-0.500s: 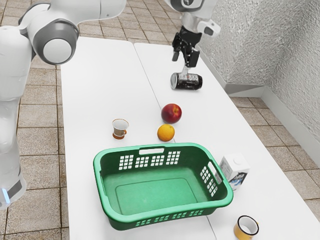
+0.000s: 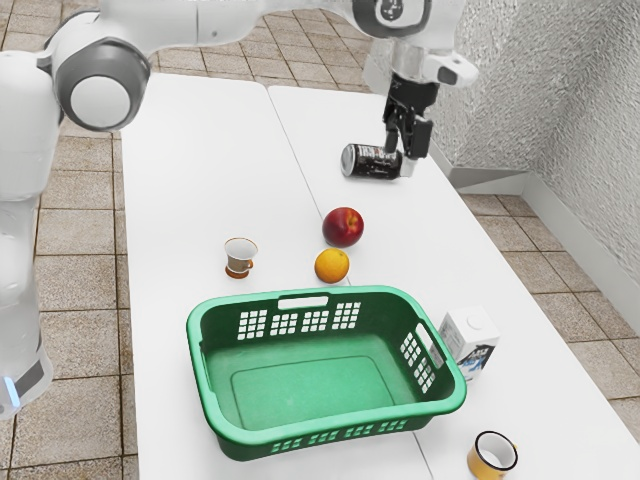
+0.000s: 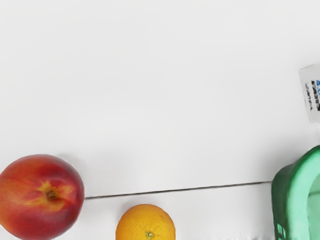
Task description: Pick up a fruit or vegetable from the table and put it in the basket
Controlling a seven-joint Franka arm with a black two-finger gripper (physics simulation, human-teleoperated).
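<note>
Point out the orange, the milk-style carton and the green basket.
Orange (image 2: pixel 332 266): exterior view, middle of its peel.
Carton (image 2: pixel 468 341): exterior view, its side below the cap.
Green basket (image 2: pixel 196 352): exterior view, rim.

We note the black two-finger gripper displaced, with the white jointed arm, toward the exterior view's right; there it now overlaps the previously exposed end of the black cylindrical can.

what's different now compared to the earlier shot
The gripper has moved toward the exterior view's right and somewhat lower in that view. Nothing was taken hold of or let go. The red fruit, orange, basket, can, carton, cup and mug stayed put.
</note>
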